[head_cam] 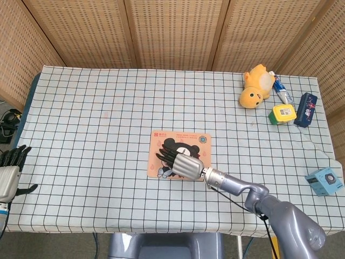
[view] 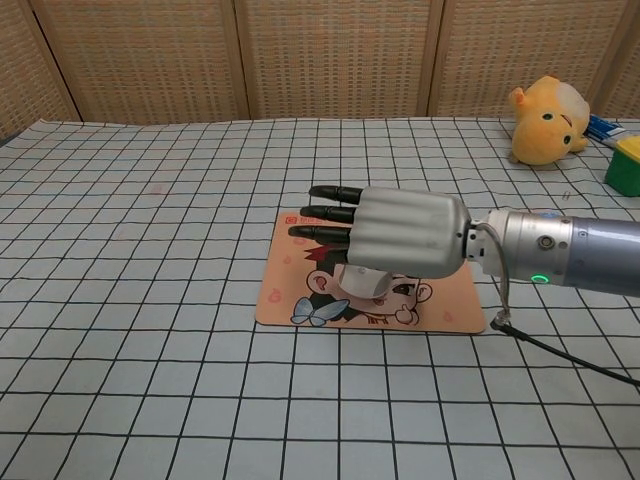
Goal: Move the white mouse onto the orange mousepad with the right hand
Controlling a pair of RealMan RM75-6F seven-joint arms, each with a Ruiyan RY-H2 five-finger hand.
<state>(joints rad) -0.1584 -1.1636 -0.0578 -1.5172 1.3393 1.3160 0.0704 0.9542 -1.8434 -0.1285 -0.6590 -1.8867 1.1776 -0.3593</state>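
The orange mousepad [head_cam: 190, 141] [view: 452, 306] with a cartoon print lies near the table's front middle. On it sits the white mouse [view: 363, 284], only its front showing beneath my right hand [head_cam: 182, 164] [view: 402, 233]; the head view shows part of it past the hand. That hand lies palm down just over the mouse with its dark fingers [view: 325, 212] stretched out flat to the left, gripping nothing. Whether the palm still touches the mouse I cannot tell. My left hand [head_cam: 8, 175] hangs off the table's left front edge, fingers apart and empty.
A yellow plush toy [head_cam: 254, 86] [view: 545, 120], a tube [head_cam: 281, 89], a green and yellow box [head_cam: 282, 114] [view: 627, 165] and a dark blue box [head_cam: 305, 109] stand at the back right. A light blue cube [head_cam: 324, 181] sits near the right front edge. A cable [view: 570, 350] trails from my right wrist.
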